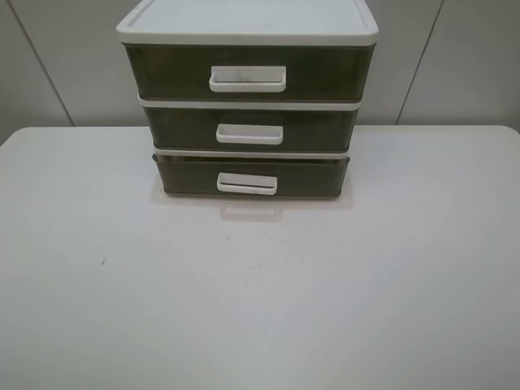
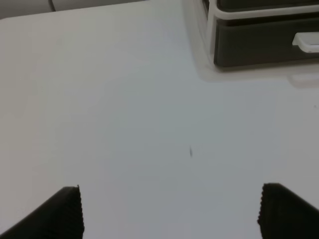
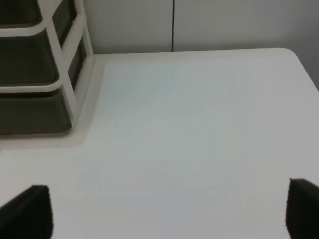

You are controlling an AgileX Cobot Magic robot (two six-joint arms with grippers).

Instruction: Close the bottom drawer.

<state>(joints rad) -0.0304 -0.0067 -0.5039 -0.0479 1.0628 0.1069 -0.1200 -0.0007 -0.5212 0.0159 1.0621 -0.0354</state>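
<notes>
A white-framed unit of three drawers (image 1: 248, 28) stands at the back middle of the table. The bottom drawer (image 1: 313, 177) is smoky olive-brown with a small white loop handle (image 1: 247, 184), and its front sticks out a little past the frame. It also shows in the left wrist view (image 2: 254, 45) and in the right wrist view (image 3: 30, 114). My left gripper (image 2: 171, 211) is open and empty, over the table in front of the unit and to its left. My right gripper (image 3: 168, 209) is open and empty, to the unit's right. Neither arm shows in the exterior view.
The white table (image 1: 260, 301) spreads in front of the unit, with a small dark speck (image 1: 102, 262) on its left part. A grey panelled wall (image 1: 65, 65) rises behind. The table's rounded back right corner (image 3: 291, 52) shows in the right wrist view.
</notes>
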